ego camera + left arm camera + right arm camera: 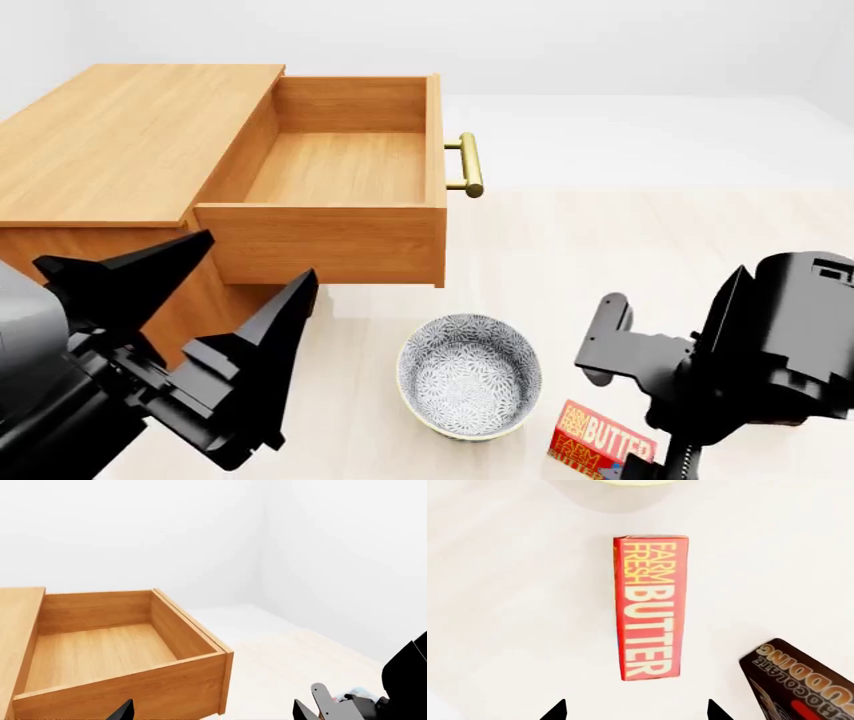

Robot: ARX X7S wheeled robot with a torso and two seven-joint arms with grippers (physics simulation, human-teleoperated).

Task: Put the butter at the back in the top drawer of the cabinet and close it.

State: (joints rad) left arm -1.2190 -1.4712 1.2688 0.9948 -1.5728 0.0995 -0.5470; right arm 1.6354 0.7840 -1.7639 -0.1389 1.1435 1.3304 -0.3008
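The butter (651, 607) lies flat below the spread right claw (637, 711): light, stiff; grip its long sides.

I read the cabinet (127, 140) as light-brown wood with fine straight grain and a smooth matt finish; the top drawer (340, 165) is the same wood inside and out. Its handle (467, 165) looks like polished brass. Near the cabinet, the bowl (470, 375) seems glazed ceramic, finely patterned. Beside the bowl, the butter (650, 607) looks like printed cardboard. My left gripper (247, 330) is matt black plastic.
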